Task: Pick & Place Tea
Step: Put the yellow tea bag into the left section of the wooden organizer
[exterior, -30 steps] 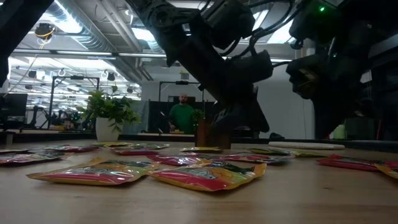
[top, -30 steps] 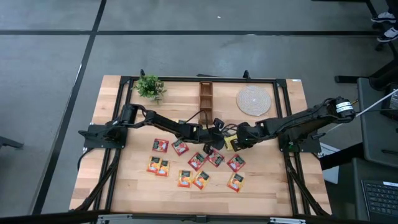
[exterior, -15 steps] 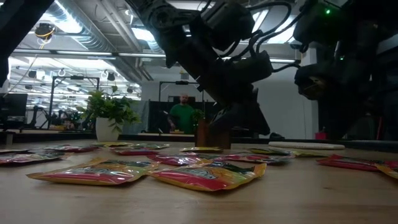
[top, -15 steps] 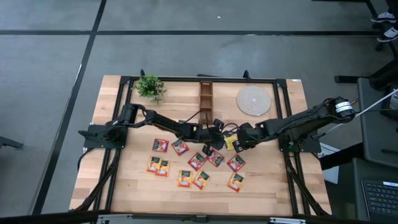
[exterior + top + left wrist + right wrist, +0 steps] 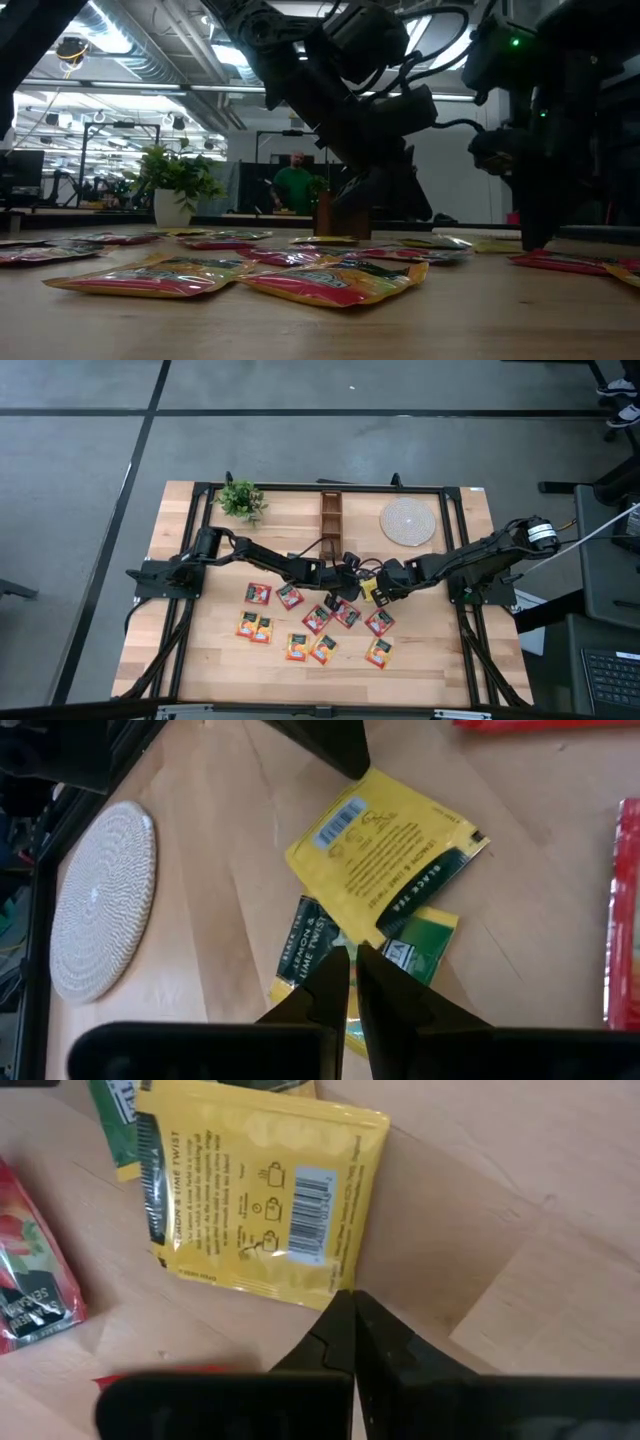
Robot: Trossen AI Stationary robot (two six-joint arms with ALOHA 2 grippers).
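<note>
Meeting near the middle of the wooden table [image 5: 200,660], both grippers work over a yellow tea sachet [image 5: 385,855] that lies barcode side up. The left gripper [image 5: 348,970] hangs low above the sachet's edge, where it overlaps a green sachet [image 5: 425,945]; its two dark fingers stand almost together, a thin gap between them, and nothing is visibly clamped. The right gripper [image 5: 350,1315] sits at the opposite edge of the same yellow sachet, fingers pressed together with their tips at the sachet's rim; whether the rim is pinched cannot be told. In the high view the two grippers lie just beside each other, the left [image 5: 345,572] reaching in from the picture's left and the right [image 5: 385,582] from its right. Red and orange sachets [image 5: 320,622] are scattered on the table in front of them. Farther back stand a round woven mat [image 5: 407,521], a small wooden holder [image 5: 330,512] and a potted plant [image 5: 240,499]. A person [image 5: 294,186] in green stands in the room beyond.
</note>
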